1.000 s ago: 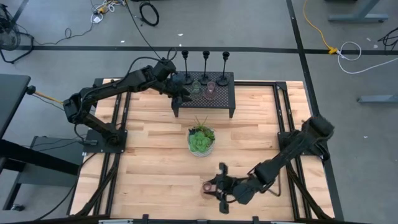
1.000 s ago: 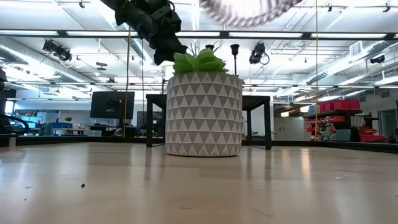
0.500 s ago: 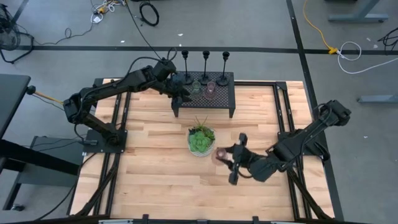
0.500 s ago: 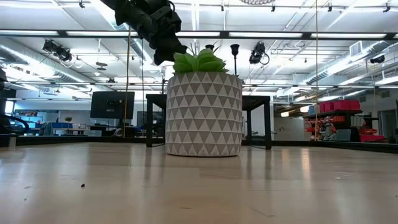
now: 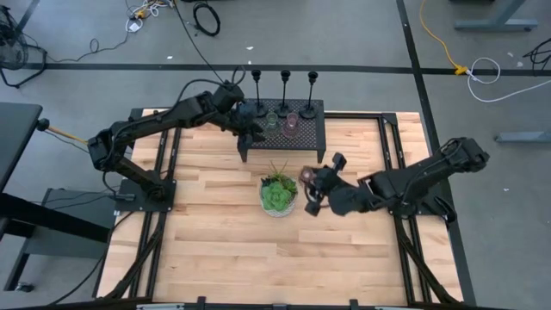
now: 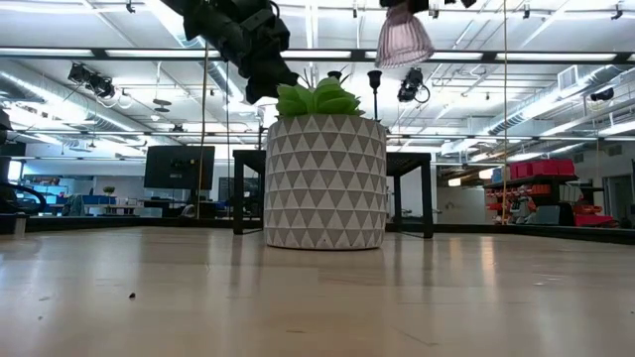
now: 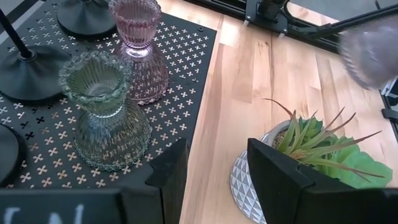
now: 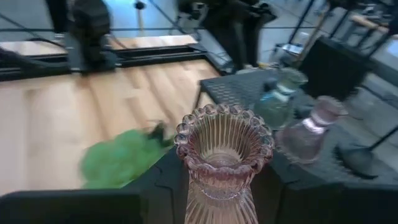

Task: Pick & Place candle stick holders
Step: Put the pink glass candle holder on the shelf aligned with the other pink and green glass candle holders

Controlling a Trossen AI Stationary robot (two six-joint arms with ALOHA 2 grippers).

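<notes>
My right gripper (image 5: 312, 186) is shut on a pink ribbed glass cup (image 8: 224, 155), in the air to the right of the plant; the cup also shows in the low view (image 6: 404, 35). A black mesh rack (image 5: 306, 138) at the far middle carries three black candlesticks (image 5: 284, 102) along its far edge. In front of them a green glass cup (image 7: 102, 112) and a second pink glass cup (image 7: 138, 53) stand on their flared bases. My left gripper (image 7: 214, 180) is open and empty over the rack's near left corner (image 5: 250, 131). My right gripper pinches the pink cup by its ribbed body below the scalloped rim (image 8: 214, 199), one finger (image 8: 168, 183) on each side. The fingers come from the table's right. The cup stands upright in the hold, rim up, lifted clear of the table.
A green leafy plant in a white patterned pot (image 5: 278, 193) stands mid-table, just left of the held cup and in front of the rack. Bare wooden table top (image 5: 224, 241) lies to the near side. Black frame rails (image 5: 392, 155) run along the table's sides.
My right gripper has carried the pink cup from near the table's near edge toward the far edge and up, to beside the plant. It has turned to point toward the table's left. The cup stays in the hold, clear of the table.
</notes>
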